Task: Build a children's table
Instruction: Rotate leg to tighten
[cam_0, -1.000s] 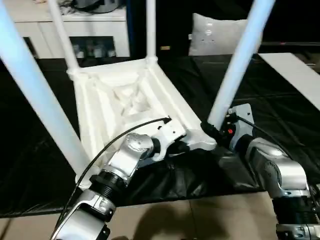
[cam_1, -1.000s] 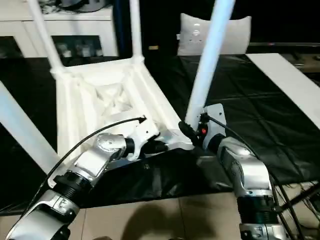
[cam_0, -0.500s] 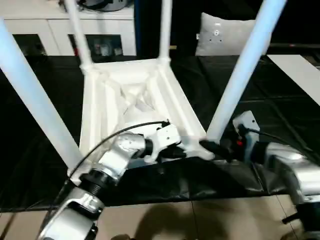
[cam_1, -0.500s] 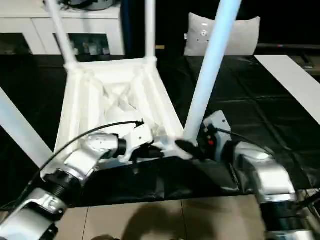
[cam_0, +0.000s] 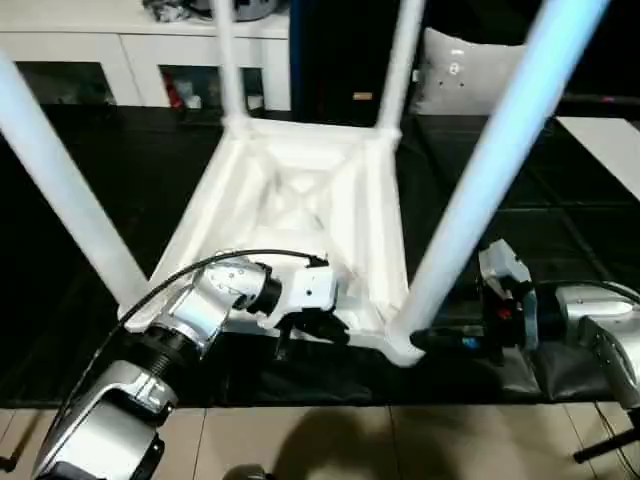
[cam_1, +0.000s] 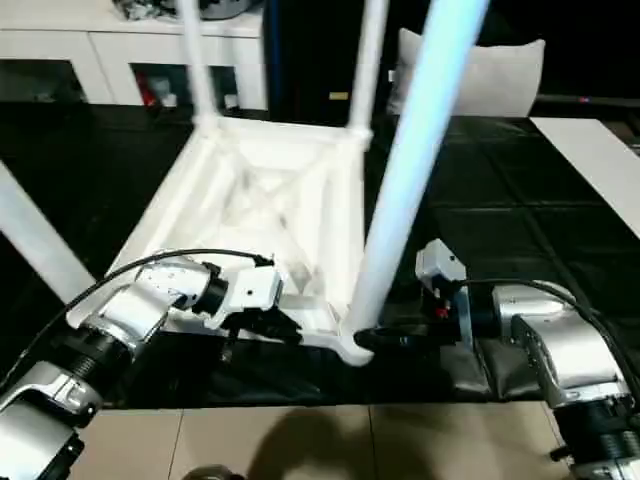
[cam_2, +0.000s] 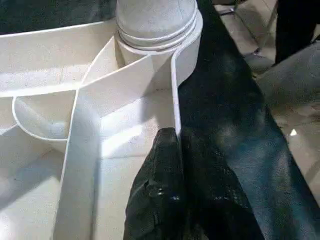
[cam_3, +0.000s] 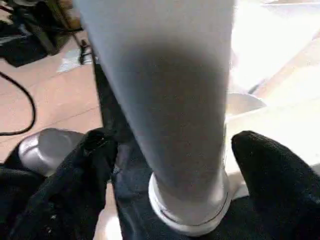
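A black sheet (cam_0: 90, 260) covers the work surface, and a white cabinet with glass doors (cam_0: 130, 60) stands at the back. Beside it, farther right, is a pale cushion (cam_0: 470, 70).

The children's table lies upside down on the black sheet. Its tabletop (cam_0: 300, 215) shows crossed ribs on the underside. Four white legs stick up from the corner sockets. The near right leg (cam_0: 490, 180) and the near left leg (cam_0: 55, 190) look big because they are close. The two far legs (cam_0: 228, 60) stand at the back corners.

The left gripper (cam_0: 325, 328) is pinched tight. In the left wrist view its black fingers (cam_2: 167, 170) sit on the thin near wall of the tabletop, one on each side, so it grips that edge.

The right gripper (cam_0: 440, 342) is spread wide. Its fingers (cam_3: 272, 175) stand on both sides of the bottom of the near right leg (cam_3: 170, 110), just above the socket. They are close to the leg but do not squeeze it.

The near right leg rises in front of part of the tabletop.
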